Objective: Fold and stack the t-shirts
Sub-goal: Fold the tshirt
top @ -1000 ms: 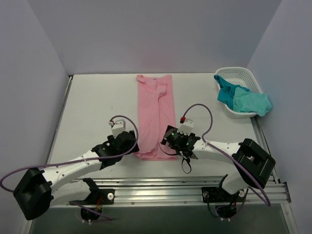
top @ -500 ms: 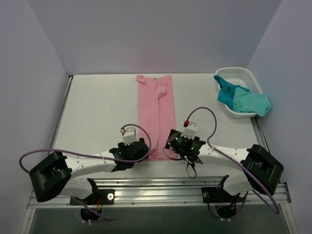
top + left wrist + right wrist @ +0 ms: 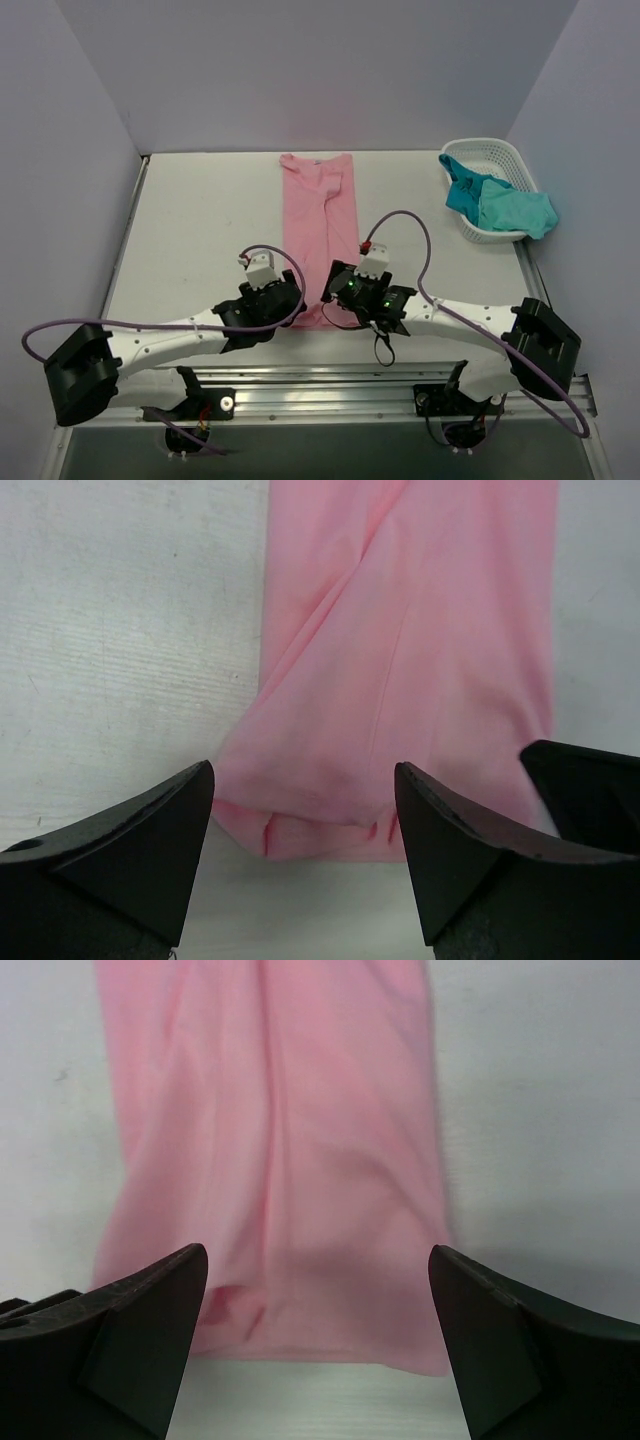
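White tabletop is carrying pink t-shirt lengthwise | left gripper is straddling its near hem, fingers spread | right gripper is straddling same hem, fingers spread

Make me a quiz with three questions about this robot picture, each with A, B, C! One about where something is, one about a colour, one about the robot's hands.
1. What colour is the long shirt laid out on the table?
A. yellow
B. black
C. pink
2. Where are the teal shirts?
A. under the long shirt
B. in the white basket
C. in a gripper
3. How are the left gripper and right gripper?
A. both open
B. both shut
C. one open, one shut

Answers: 1 C, it shows pink in every view. 2 B, they spill over the basket's rim at the far right. 3 A, each wrist view shows fingers spread wide at the shirt's near hem.
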Controlling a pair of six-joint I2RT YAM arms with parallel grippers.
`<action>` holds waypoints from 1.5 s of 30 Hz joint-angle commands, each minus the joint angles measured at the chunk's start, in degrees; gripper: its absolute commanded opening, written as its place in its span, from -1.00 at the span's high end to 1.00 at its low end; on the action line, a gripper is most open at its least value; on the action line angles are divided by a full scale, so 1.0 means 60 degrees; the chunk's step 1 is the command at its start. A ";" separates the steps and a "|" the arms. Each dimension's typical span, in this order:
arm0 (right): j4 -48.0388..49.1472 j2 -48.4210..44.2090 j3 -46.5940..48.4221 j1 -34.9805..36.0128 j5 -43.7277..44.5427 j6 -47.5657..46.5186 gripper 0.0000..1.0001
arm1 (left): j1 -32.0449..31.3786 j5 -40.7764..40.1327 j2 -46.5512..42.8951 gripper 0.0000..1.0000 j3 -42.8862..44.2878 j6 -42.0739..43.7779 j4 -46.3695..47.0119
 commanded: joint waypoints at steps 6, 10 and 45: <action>0.0824 0.2381 0.2426 0.0704 -0.0004 -0.0444 -0.68 | -0.0048 -0.0667 -0.1549 -0.64 0.0332 0.0357 -0.0678; 0.0912 0.3334 0.3056 0.0763 -0.0210 -0.0489 -0.63 | -0.0077 -0.0726 -0.2177 -0.64 -0.0049 0.0166 -0.0926; -0.0434 0.3148 0.2985 0.0924 0.0580 0.0286 1.00 | -0.0048 -0.1634 -0.3689 -0.64 -0.0533 -0.0141 -0.2275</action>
